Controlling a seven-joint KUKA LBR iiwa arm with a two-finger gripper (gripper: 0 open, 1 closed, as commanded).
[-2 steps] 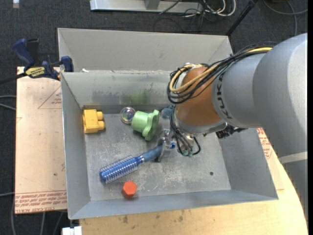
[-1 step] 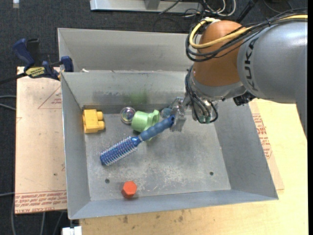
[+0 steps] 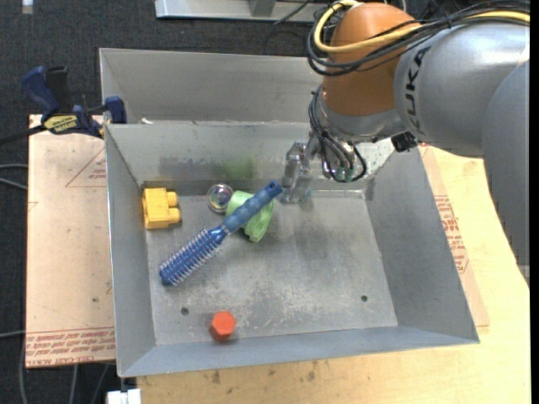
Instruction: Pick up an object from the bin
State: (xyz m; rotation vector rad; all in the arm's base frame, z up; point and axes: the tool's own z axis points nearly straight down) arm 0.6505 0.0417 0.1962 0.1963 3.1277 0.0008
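Note:
My gripper (image 3: pixel 296 185) hangs low near the back of the bin, its metal fingers pointing down just right of the handle end of a blue hairbrush (image 3: pixel 215 236). The brush lies diagonally, bristles toward the front left, handle toward the back right, resting across a light green soft object (image 3: pixel 256 220). A small shiny silver round thing (image 3: pixel 220 196) sits just left of the green object. Nothing shows between the fingers.
A yellow toy block (image 3: pixel 159 207) lies at the left side of the bin floor. A small orange-red piece (image 3: pixel 222 326) sits near the front wall. The arm with its orange cover and cables comes in from the upper right.

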